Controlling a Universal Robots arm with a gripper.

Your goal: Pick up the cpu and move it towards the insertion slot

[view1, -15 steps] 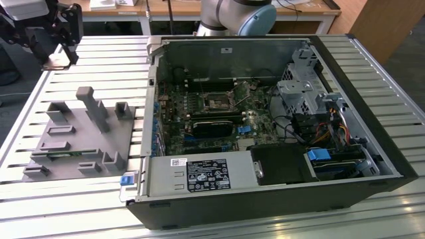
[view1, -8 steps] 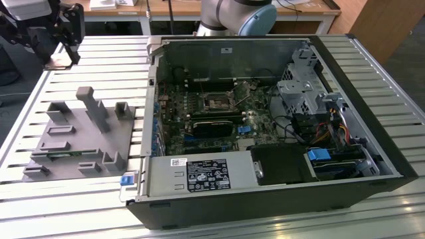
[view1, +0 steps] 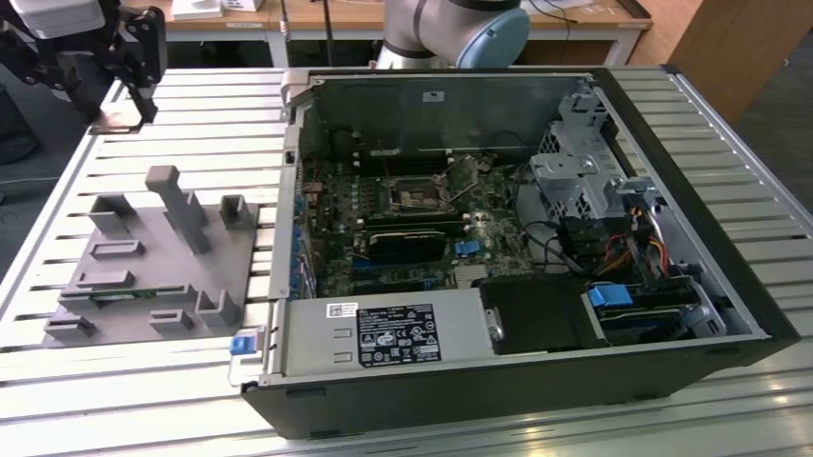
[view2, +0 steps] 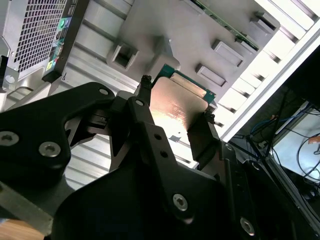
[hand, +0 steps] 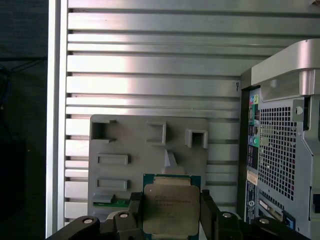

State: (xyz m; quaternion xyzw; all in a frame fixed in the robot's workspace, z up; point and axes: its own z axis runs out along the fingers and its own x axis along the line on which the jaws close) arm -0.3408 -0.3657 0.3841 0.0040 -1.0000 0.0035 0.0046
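Note:
The cpu (hand: 169,204), a flat square chip with a shiny metal top and green rim, sits between the two black fingers of my gripper (hand: 171,210), which is shut on its edges. It shows the same way in the second wrist view, the cpu (view2: 176,107) clamped in the gripper (view2: 176,100). In the exterior view the gripper (view1: 121,116) hangs high over the slatted table at the far left, above the grey fixture plate (view1: 152,257). The insertion slot (view1: 417,195), a dark square socket with a silvery frame, lies on the green board inside the open computer case (view1: 508,386), well to the exterior view's right of the gripper.
The grey fixture plate (hand: 150,145) carries upright blocks and pockets, with a green memory stick (view1: 121,297) lying on it. The case's raised wall (view1: 295,181) stands between plate and board. A drive cage (view1: 578,171) and cables (view1: 610,252) crowd the case's right side.

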